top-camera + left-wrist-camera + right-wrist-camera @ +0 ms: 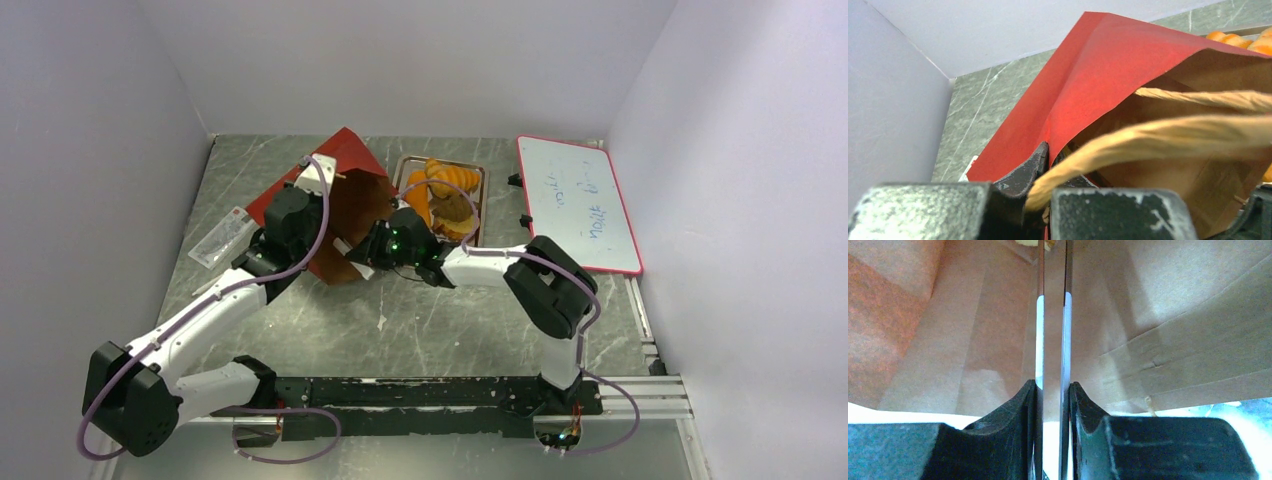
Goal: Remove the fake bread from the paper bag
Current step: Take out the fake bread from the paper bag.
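The paper bag (345,160), lying on the table (420,320) beside the tray (482,185) of fake bread (445,178), is clamped at its rim by the left jaws, the right jaws being closed on something inside it.

Rust-red paper shopping bag (350,158), far left of centre: outer face rust-red, darker along the creases; inside plain brown kraft.
Twisted-cord bag handles (1173,135): tan, spiral-ribbed.
Glossy toy pastries (447,180): golden-orange, ridged banding; one shows a browner top.
Rectangular metal tray (483,200): silver.
Marble-patterned tabletop (420,320): grey-green, thin white veins.
Red-framed whiteboard (578,205), far right: white face, dark handwritten marks.
Left arm (200,325) and right arm (480,265): white shells, black joints, purple cables.
Flat clear packet (222,240), far left: transparent with a red patch.
Walls (420,60): pale lilac-white.
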`<state>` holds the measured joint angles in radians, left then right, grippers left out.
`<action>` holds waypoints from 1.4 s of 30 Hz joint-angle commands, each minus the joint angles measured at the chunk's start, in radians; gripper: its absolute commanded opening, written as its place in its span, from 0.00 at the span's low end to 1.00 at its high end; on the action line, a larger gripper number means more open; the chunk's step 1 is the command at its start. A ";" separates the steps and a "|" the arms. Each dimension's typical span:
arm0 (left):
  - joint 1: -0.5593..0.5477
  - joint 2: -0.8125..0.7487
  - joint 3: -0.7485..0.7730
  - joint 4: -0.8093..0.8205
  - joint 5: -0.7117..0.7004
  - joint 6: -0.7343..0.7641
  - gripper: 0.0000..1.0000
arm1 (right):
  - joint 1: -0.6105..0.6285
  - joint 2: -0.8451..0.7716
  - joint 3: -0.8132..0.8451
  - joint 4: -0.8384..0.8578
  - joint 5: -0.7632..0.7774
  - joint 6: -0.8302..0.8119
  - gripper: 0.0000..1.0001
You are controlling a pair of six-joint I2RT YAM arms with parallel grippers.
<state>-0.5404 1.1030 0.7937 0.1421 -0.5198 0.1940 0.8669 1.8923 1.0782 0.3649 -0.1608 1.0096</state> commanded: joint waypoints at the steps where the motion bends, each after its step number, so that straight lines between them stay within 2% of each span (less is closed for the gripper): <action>1: 0.026 -0.024 0.013 0.037 -0.007 0.003 0.07 | -0.003 -0.079 -0.026 0.070 -0.004 0.010 0.00; 14: 0.066 0.027 0.010 0.052 -0.034 0.015 0.07 | -0.003 -0.204 -0.102 0.034 0.030 -0.015 0.00; 27: 0.069 0.149 0.054 0.131 -0.212 0.048 0.07 | -0.005 -0.349 -0.201 -0.046 0.082 -0.045 0.00; 42: 0.101 0.304 0.166 0.222 -0.303 0.130 0.07 | -0.005 -0.638 -0.297 -0.227 0.214 -0.079 0.00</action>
<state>-0.4545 1.3808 0.9043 0.2993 -0.7868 0.2981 0.8654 1.3479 0.7944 0.1753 -0.0200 0.9512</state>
